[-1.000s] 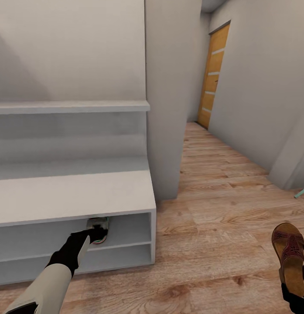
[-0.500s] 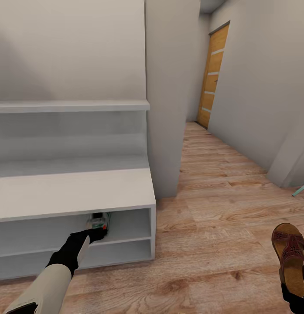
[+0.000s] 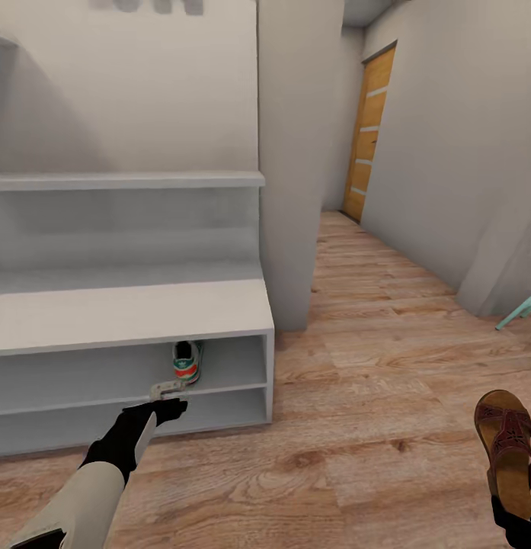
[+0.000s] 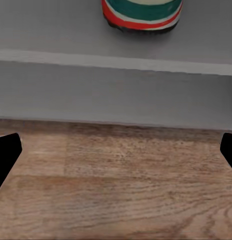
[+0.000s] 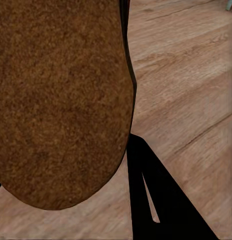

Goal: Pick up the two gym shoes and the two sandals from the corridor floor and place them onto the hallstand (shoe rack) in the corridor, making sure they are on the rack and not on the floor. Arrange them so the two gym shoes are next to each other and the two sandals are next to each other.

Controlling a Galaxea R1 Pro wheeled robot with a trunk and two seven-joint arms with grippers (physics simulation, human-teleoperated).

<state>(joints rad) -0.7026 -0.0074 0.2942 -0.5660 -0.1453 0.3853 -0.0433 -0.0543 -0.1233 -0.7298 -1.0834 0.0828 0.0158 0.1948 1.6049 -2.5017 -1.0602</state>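
One gym shoe (image 3: 187,362) sits on the upper tier inside the hallstand (image 3: 128,313), at ten o'clock from the robot. A sandal (image 3: 509,438) is at two o'clock over the corridor floor (image 3: 387,396); a door (image 3: 368,130) stands at one o'clock, far behind.

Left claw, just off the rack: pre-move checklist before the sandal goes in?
1. Gym shoe on the hallstand's upper tier, off the floor: ok.
2. Left claw open, apart from the shoe: ok.
3. Sandal held by the right claw: ok.
4. Second gym shoe on the rack: cannot tell.
5. Space beside the shoe on that tier: ok.
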